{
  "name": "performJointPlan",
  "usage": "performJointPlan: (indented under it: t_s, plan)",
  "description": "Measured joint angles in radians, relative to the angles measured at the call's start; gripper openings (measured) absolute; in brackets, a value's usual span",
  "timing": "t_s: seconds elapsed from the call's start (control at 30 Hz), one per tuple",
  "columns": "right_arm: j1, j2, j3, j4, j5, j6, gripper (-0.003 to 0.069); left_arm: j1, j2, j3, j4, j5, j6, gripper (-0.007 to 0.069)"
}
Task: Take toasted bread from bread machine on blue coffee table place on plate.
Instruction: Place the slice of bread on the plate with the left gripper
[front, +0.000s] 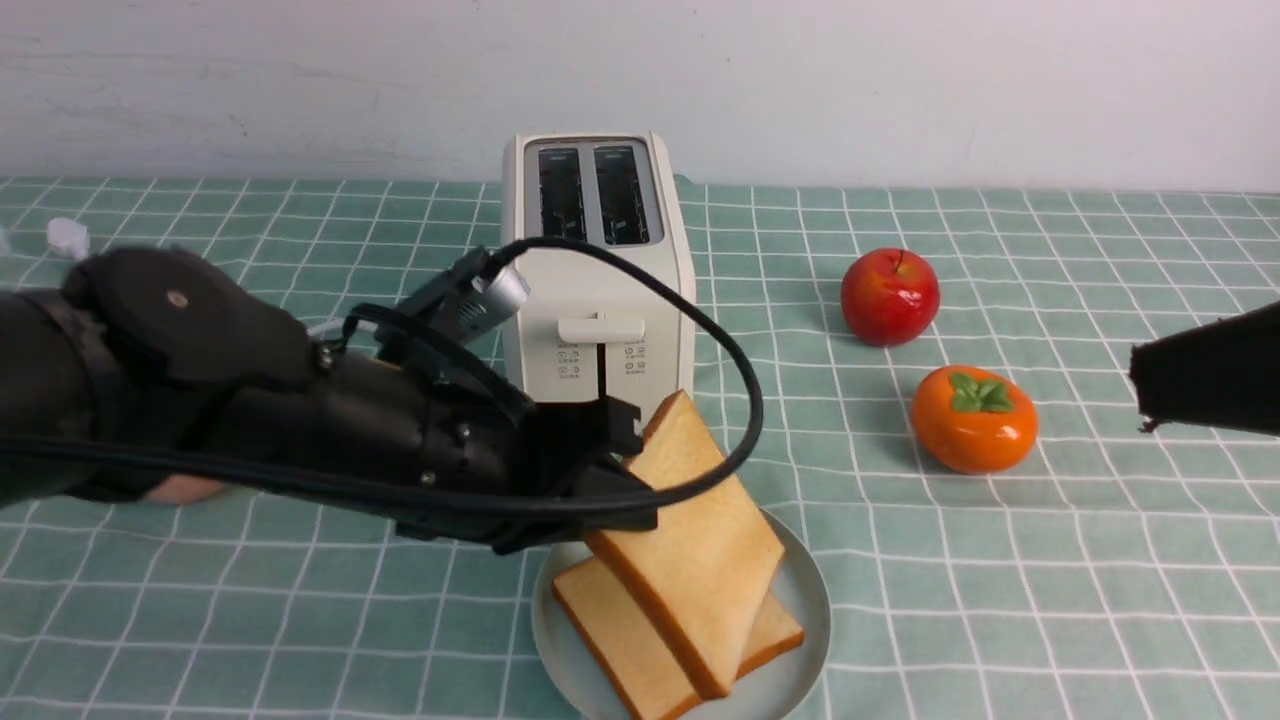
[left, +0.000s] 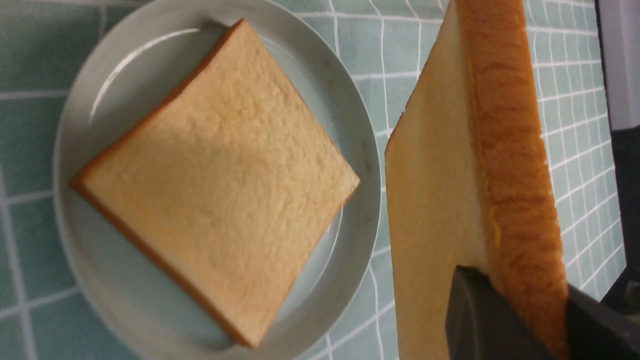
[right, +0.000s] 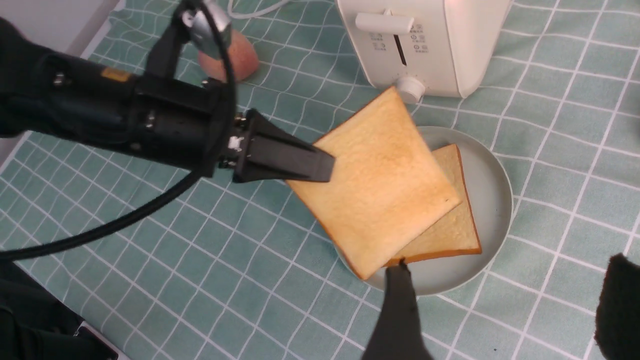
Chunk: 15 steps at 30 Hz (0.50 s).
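The cream-white bread machine (front: 598, 270) stands at the back centre of the mint-green checked table (front: 1050, 560), both slots dark. One slice of toast (front: 640, 650) lies flat on the pale green plate (front: 800, 600) in front of it. My left gripper (front: 615, 465) is shut on a second slice of toast (front: 690, 540), gripping one edge and holding it tilted above the plate and the first slice. In the left wrist view the held slice (left: 480, 165) is edge-on beside the plate (left: 360, 130). My right gripper (right: 505, 295) is open and empty, off to the right of the plate.
A red apple (front: 889, 296) and an orange persimmon (front: 973, 418) sit right of the toaster. A peach-coloured fruit (right: 230, 57) lies left of it, behind my left arm. A white plug (front: 68, 236) lies at the far left.
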Motion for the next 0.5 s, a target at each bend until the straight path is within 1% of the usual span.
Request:
performJointPlan:
  t_s: [0.07, 0.1, 0.17, 0.2, 0.27, 0.33, 0.37, 0.4, 0.43, 0.47, 0.5]
  plan:
    - [0.0, 0.0, 0.0, 0.0, 0.007, 0.0, 0.0497, 0.0, 0.052, 0.004, -0.112, -0.041, 0.09, 0.0081]
    - [0.0, 0.0, 0.0, 0.0, 0.011, 0.0, 0.0497, 0.0, 0.077, 0.004, -0.142, -0.06, 0.118, 0.0092]
    - [0.0, 0.0, 0.0, 0.0, 0.024, 0.0, 0.0497, 0.0, 0.119, 0.004, -0.17, -0.1, 0.163, 0.0142]
    - [0.0, 0.0, 0.0, 0.0, 0.029, 0.0, 0.0497, 0.001, 0.135, 0.004, -0.152, -0.118, 0.168, 0.0176]
    - [0.0, 0.0, 0.0, 0.0, 0.033, 0.007, 0.0497, 0.007, 0.15, 0.004, -0.083, -0.143, 0.149, 0.0251]
    - [0.0, 0.0, 0.0, 0.0, 0.036, 0.021, 0.0497, 0.032, 0.153, 0.004, 0.051, -0.161, 0.059, 0.0372]
    - [0.0, 0.0, 0.0, -0.002, 0.037, 0.023, 0.0497, 0.042, 0.15, 0.004, 0.105, -0.167, 0.015, 0.0419]
    - [0.0, 0.0, 0.0, -0.008, 0.039, 0.023, 0.0497, 0.066, 0.143, 0.004, 0.176, -0.172, -0.055, 0.0477]
    - [0.0, 0.0, 0.0, -0.009, 0.039, 0.023, 0.0497, 0.076, 0.14, 0.004, 0.205, -0.172, -0.067, 0.0499]
    - [0.0, 0.0, 0.0, -0.024, 0.043, 0.023, 0.0497, 0.115, 0.123, 0.004, 0.318, -0.166, -0.157, 0.0581]
    - [0.0, -0.001, 0.0, -0.04, 0.043, 0.025, 0.0497, 0.144, 0.106, -0.001, 0.383, -0.149, -0.208, 0.0617]
